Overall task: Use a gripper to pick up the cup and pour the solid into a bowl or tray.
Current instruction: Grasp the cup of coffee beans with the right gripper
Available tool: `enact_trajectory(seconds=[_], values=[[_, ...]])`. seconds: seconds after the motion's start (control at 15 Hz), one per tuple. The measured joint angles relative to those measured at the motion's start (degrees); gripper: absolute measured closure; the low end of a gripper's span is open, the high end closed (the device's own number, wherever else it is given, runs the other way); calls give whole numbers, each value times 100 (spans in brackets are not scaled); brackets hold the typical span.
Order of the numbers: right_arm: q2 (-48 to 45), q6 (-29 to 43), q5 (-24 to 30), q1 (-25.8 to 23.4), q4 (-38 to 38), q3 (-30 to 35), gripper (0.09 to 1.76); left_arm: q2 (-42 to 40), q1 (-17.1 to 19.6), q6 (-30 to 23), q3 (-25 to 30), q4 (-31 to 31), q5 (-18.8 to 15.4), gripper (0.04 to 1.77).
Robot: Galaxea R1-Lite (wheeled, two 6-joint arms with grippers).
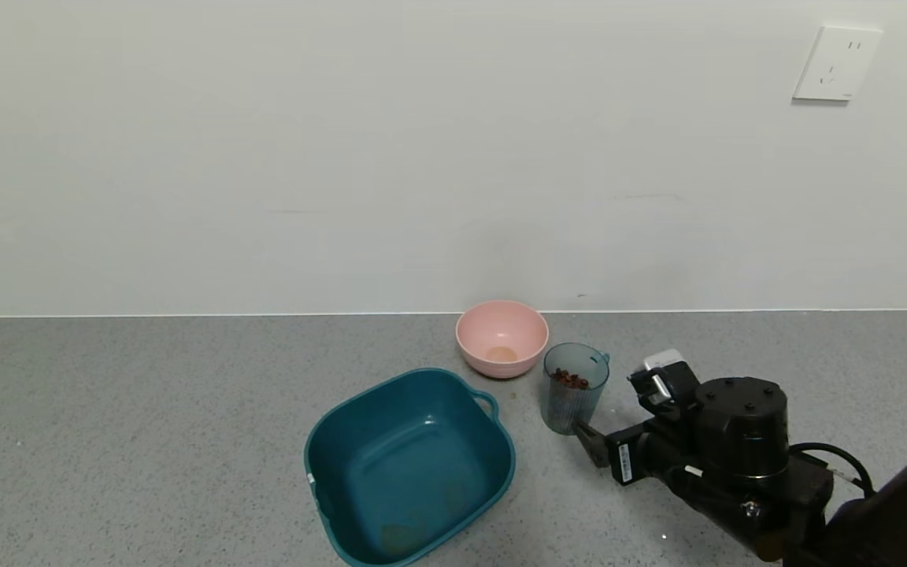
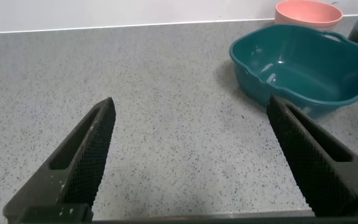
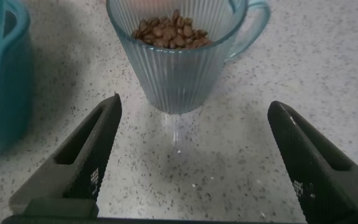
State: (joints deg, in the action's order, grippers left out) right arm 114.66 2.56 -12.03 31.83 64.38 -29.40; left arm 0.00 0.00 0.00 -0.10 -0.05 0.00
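Observation:
The cup (image 1: 575, 390) is a ribbed blue-grey tumbler with a teal handle. It stands upright on the counter, right of the teal tub (image 1: 414, 472). Brown bean-like solid (image 1: 570, 379) lies inside it. My right gripper (image 1: 611, 413) is open, low over the counter just right of and in front of the cup. In the right wrist view the cup (image 3: 179, 62) with the beans (image 3: 169, 34) stands just beyond the open right gripper (image 3: 194, 106), not between the jaws. My left gripper (image 2: 191, 102) is open and empty over bare counter, away from the tub (image 2: 303, 68).
A smaller pink bowl (image 1: 501, 337) stands behind the tub near the wall, left of the cup. The grey speckled counter stretches wide to the left. A wall socket (image 1: 837, 63) sits high on the right. The tub's edge (image 3: 2, 74) shows beside the cup in the right wrist view.

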Motion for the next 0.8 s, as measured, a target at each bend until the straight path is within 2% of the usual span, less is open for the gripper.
enact_trajectory(seconds=[0.4, 0.8], values=[[651, 63, -26, 22, 157, -308, 14, 0, 0, 0, 0, -2, 0, 6], [1119, 176, -434, 78, 491, -627, 14, 0, 0, 0, 0, -2, 0, 6]])
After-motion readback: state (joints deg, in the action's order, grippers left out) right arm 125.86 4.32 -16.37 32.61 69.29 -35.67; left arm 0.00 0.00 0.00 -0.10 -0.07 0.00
